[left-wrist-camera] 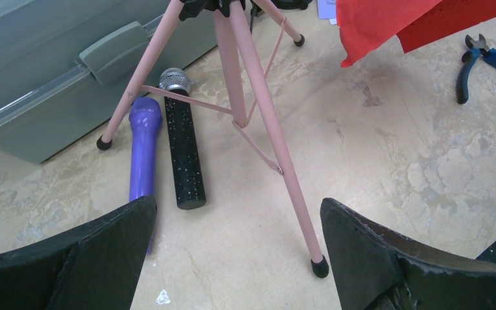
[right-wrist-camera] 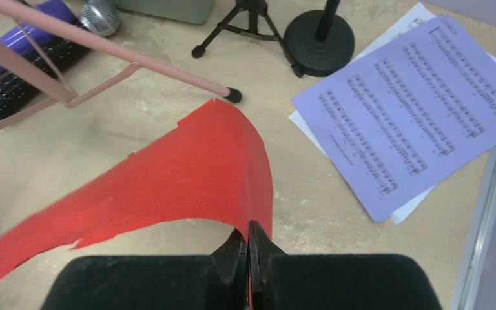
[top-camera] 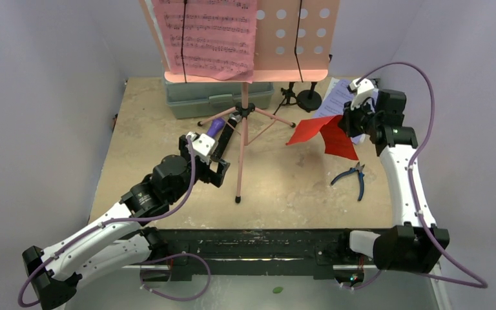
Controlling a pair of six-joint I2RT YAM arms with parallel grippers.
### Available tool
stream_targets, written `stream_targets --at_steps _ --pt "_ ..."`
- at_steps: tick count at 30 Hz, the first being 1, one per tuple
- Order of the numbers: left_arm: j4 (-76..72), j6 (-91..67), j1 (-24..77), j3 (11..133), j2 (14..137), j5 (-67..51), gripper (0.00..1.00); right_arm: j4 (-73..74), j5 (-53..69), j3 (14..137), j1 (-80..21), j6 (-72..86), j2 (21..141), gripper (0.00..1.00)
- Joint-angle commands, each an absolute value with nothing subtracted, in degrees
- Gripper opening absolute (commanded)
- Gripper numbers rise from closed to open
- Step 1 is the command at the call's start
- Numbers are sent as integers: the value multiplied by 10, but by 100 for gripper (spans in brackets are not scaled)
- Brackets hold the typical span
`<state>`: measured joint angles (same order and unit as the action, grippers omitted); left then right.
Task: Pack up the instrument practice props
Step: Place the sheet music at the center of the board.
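Right fingers (right-wrist-camera: 236, 257) are pinched shut on the edge of the red sheet (right-wrist-camera: 187, 174), which hangs curled above the bench (right-wrist-camera: 135, 123) beside a pink tripod (right-wrist-camera: 103, 45) leg. Left fingers (left-wrist-camera: 103, 248) are wide, holding nothing, raised and just short of the purple microphone (left-wrist-camera: 144, 148) and black microphone (left-wrist-camera: 184, 155), which lie side by side under the tripod. My call: carry the sheet high, clear of the legs, with a firm grip because the paper looks thin and floppy. Left should straddle one mic mid-body and dodge the brace. Music pages (right-wrist-camera: 413, 97) lie flat by the black mounts (right-wrist-camera: 310, 39).

The top view looks down over the whole table (top-camera: 297, 187); both wrist views sit lower, sharing the pink tripod (left-wrist-camera: 259, 97).
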<state>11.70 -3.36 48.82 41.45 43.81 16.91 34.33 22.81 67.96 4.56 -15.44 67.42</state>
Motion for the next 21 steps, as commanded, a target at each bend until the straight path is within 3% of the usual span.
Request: stream_targets --at_steps 1,7,14,21 --pt "107 -26 480 415 438 170 98 365 250 756 77 -175 721 0" --pt "108 -27 473 414 435 171 98 321 311 742 121 -137 765 0" --pt "106 -26 466 414 444 163 98 346 359 812 161 -114 911 0" --pt "105 -26 454 414 448 153 98 167 191 802 167 29 972 0"
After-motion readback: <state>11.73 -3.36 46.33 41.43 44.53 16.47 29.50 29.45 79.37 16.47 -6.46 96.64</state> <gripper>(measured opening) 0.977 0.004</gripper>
